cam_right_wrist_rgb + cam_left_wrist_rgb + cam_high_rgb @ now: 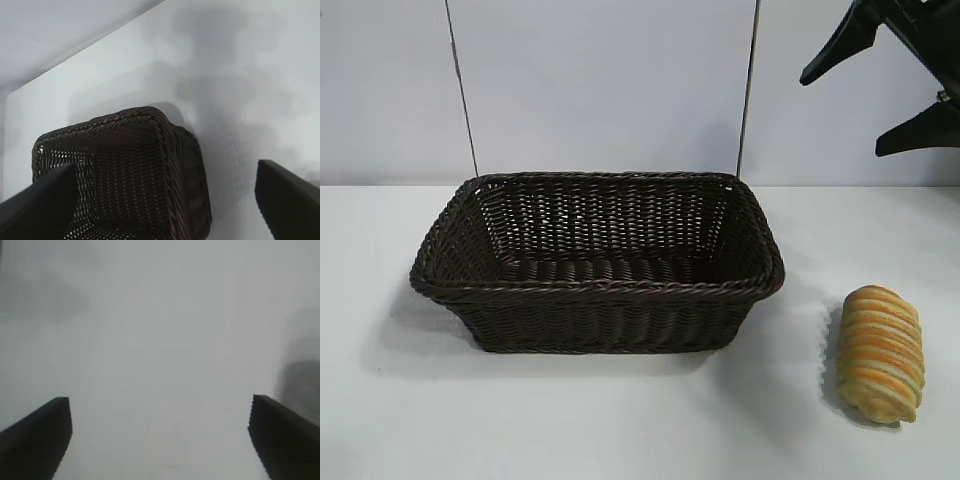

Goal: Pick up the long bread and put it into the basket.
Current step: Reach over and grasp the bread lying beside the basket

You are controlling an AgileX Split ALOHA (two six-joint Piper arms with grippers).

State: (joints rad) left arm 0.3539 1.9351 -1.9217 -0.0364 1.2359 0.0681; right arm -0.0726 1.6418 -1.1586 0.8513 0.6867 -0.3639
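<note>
No readable writing. Long bread (880, 353) on table (620, 420) at basket's (600, 262) 4 o'clock, apart. Right gripper (869, 113) high at bread's 12 o'clock, jaws spread, empty. Left gripper (160, 437) spread over bare table.

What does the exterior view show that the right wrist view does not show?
Only the exterior view shows the long bread, lying on the table beside the basket, not in it. Only the right wrist view shows both fingers of the right gripper close up, wide apart with nothing between them. Both show the basket, nothing inside it, and the white table.
</note>
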